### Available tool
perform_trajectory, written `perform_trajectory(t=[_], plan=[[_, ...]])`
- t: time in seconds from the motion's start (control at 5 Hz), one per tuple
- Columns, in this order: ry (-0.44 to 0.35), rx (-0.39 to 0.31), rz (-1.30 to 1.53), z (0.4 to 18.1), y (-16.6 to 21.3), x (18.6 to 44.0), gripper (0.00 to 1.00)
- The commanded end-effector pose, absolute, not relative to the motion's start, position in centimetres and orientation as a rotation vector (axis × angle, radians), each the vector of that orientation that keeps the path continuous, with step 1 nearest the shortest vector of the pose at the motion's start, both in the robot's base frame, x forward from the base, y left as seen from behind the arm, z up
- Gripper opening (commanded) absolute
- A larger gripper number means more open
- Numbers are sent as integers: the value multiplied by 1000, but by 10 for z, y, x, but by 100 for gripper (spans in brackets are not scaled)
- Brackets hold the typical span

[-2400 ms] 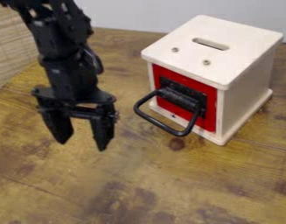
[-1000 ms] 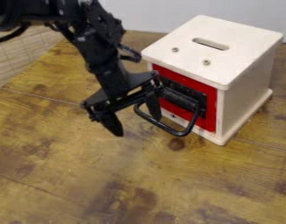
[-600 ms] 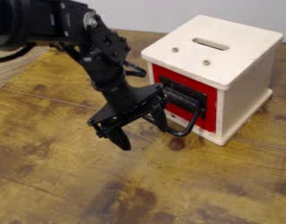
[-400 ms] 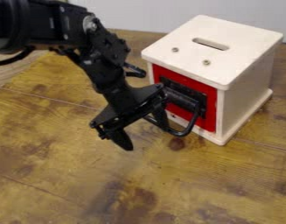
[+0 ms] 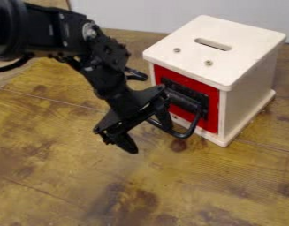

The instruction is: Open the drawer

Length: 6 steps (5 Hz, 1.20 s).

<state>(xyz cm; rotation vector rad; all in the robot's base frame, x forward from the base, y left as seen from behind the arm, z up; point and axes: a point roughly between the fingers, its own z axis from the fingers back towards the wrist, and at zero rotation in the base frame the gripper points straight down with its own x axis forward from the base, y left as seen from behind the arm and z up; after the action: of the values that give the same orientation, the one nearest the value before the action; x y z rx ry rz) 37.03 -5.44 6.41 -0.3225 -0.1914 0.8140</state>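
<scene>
With its fingers spread, the hand [image 5: 144, 132] could slip off the black loop handle [image 5: 178, 131] if only one finger hooks it, leaving the drawer [image 5: 210, 94] shut.

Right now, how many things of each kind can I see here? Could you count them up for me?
Robot arm with gripper: 1
White box: 1
Red drawer: 1
Black handle: 1
Wooden table: 1
Total: 5
</scene>
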Motion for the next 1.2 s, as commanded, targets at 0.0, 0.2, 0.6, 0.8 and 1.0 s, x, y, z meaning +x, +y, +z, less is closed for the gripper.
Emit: perform_trajectory(t=[0.0,0.2,0.6,0.8,1.0], plan=[[-232,-339,828,74,-57,372,100],[-237,-336,845,68,-58,370,100],[-242,-323,872,56,-60,368,100],[-243,-316,886,50,-61,367,100],[-241,-313,898,48,-59,368,100]])
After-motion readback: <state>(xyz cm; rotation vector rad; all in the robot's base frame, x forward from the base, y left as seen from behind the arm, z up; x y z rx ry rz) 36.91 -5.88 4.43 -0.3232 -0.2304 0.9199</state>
